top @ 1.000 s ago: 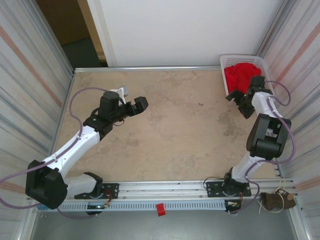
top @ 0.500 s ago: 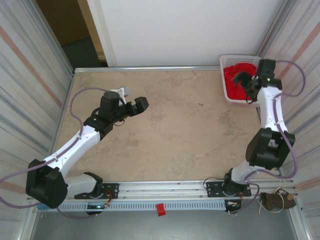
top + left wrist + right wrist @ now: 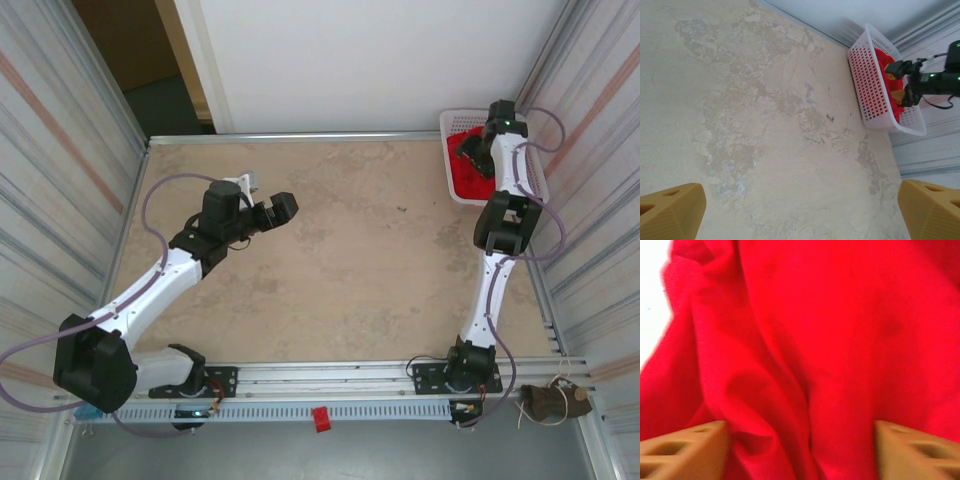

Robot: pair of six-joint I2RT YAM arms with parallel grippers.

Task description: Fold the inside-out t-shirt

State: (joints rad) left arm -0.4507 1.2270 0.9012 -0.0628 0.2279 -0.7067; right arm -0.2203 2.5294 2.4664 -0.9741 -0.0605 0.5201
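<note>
Right gripper (image 3: 800, 442) is hanging inside the white plastic lattice basket (image 3: 866, 82) at the far right corner of the beige mottled table (image 3: 350, 260). Its tan fingers are standing partly apart, with folds of the bright red soft-fabric inside-out t-shirt (image 3: 840, 335) bunching between them. They are not yet pinching cloth. The shirt is lying crumpled in that basket. Left gripper (image 3: 802, 212) is hovering over bare tabletop, spread wide and carrying nothing. Two risks are looming: a thin fold slipping free on the lift, or cloth snagging the lattice and dragging the light basket along.
</note>
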